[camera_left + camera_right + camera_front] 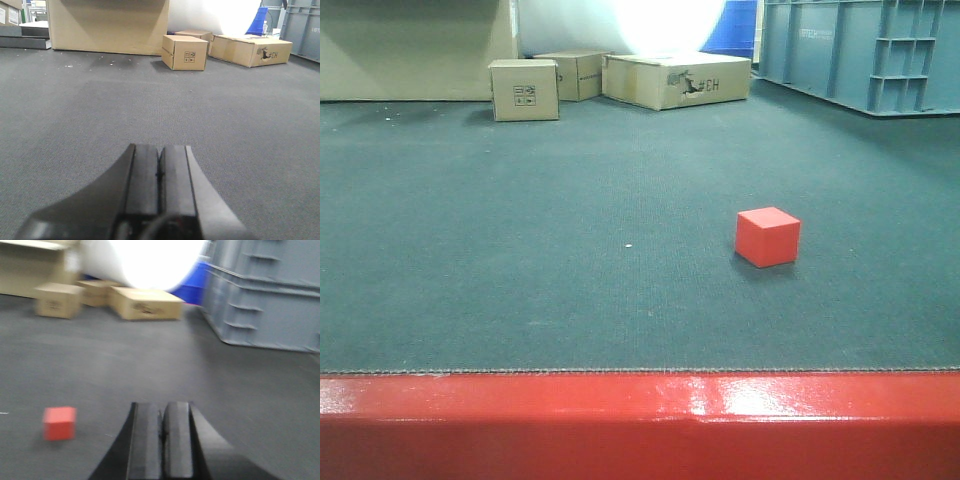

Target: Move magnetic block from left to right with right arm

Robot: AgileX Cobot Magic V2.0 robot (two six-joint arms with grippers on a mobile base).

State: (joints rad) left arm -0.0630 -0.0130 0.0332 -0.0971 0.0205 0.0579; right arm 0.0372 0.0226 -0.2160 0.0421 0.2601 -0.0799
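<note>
The magnetic block (pixel 767 237), a small red cube, rests on the dark carpet right of centre in the front view. In the right wrist view the block (pixel 59 423) sits on the floor to the left of my right gripper (pixel 162 410), well apart from it. That gripper's two black fingers are pressed together with nothing between them. My left gripper (pixel 159 151) is also shut and empty over bare carpet; the block does not show in its view. Neither arm appears in the front view.
Brown cardboard boxes (pixel 525 89) (pixel 677 79) stand at the far edge of the carpet. A large grey-blue crate (pixel 865 50) fills the back right. A red ledge (pixel 640 420) runs along the near edge. A big cardboard box (pixel 107 25) stands far left.
</note>
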